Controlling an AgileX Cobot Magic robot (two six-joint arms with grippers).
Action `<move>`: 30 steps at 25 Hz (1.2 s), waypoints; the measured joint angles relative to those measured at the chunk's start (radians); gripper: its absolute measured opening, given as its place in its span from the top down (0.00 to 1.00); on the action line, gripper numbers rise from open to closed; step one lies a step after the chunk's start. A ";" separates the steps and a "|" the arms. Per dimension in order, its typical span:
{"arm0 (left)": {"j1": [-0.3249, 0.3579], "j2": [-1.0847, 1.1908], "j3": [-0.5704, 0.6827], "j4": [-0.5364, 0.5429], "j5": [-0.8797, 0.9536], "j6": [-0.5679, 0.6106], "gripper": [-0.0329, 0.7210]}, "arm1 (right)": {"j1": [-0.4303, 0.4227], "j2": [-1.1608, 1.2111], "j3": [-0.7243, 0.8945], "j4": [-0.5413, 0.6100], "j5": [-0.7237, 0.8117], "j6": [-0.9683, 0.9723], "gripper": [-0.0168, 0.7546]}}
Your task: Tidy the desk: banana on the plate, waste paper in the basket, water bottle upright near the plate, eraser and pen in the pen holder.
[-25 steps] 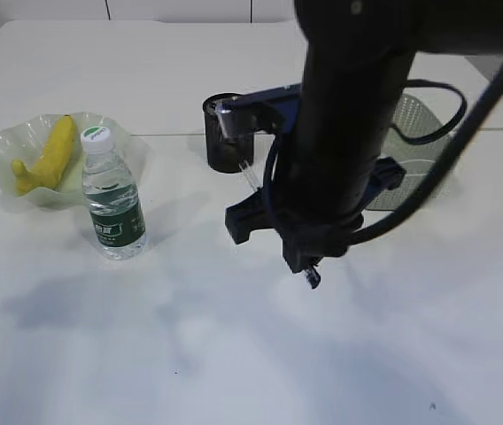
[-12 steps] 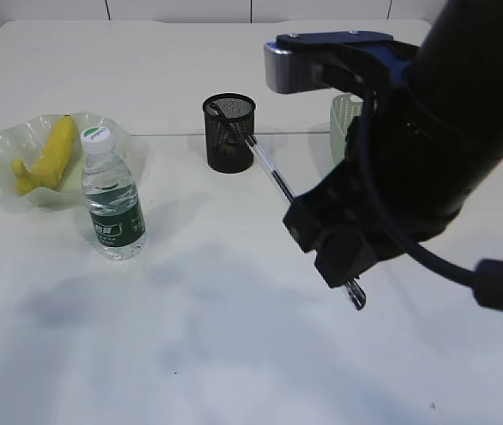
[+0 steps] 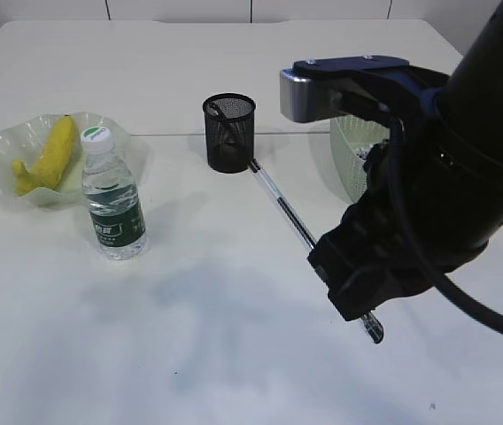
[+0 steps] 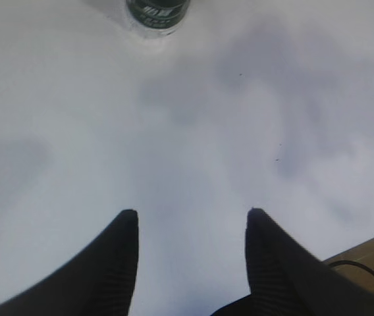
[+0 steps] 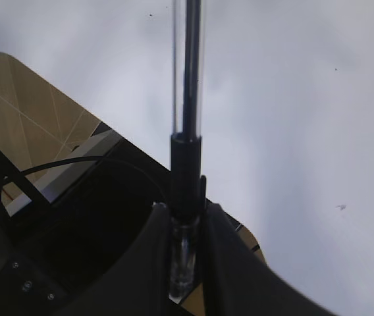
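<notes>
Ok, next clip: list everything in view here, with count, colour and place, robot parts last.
plate: one, translucent pale green, far left of the table
banana: one, yellow, lying on the plate
water bottle: one, clear with green label and white cap, upright just right of the plate
pen holder: one, black mesh, centre back
pen: one, clear barrel with dark core, held slanting, tip near the pen holder
basket: one, pale green, back right, mostly hidden by the arm
table: one, white
left gripper: one, black, open over bare table
right gripper: one, black, shut on the pen's end
</notes>
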 joint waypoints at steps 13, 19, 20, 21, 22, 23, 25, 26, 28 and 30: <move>-0.322 0.023 0.000 -0.075 -0.210 -0.064 0.47 | 0.090 0.000 0.000 0.001 0.000 -0.018 0.90; -0.438 0.053 0.000 -0.123 -0.290 -0.066 0.47 | 0.091 0.000 0.000 -0.015 0.000 -0.012 0.90; -0.458 0.056 0.000 -0.128 -0.314 -0.066 0.47 | 0.091 0.000 0.000 -0.018 0.000 -0.012 0.90; -0.483 0.059 0.000 -0.130 -0.338 -0.066 0.47 | 0.091 0.000 0.000 -0.022 0.000 -0.012 0.90; -0.508 0.060 0.000 -0.134 -0.361 -0.066 0.47 | 0.091 0.000 0.000 -0.023 0.000 -0.012 0.90; -0.530 0.062 0.000 -0.138 -0.391 -0.066 0.47 | 0.091 0.000 0.000 -0.027 0.000 -0.012 0.90; -0.563 0.064 0.000 -0.152 -0.445 -0.066 0.47 | 0.091 0.000 0.000 -0.036 0.000 -0.012 0.90; -0.575 0.064 0.000 -0.159 -0.471 -0.066 0.47 | 0.091 0.000 0.000 -0.042 0.000 -0.003 0.90; -0.586 0.064 0.000 -0.179 -0.508 -0.066 0.47 | 0.091 0.000 0.000 -0.052 0.000 0.003 0.90; -0.588 0.065 0.000 -0.185 -0.533 -0.066 0.47 | 0.091 0.000 0.000 -0.053 0.000 0.010 0.90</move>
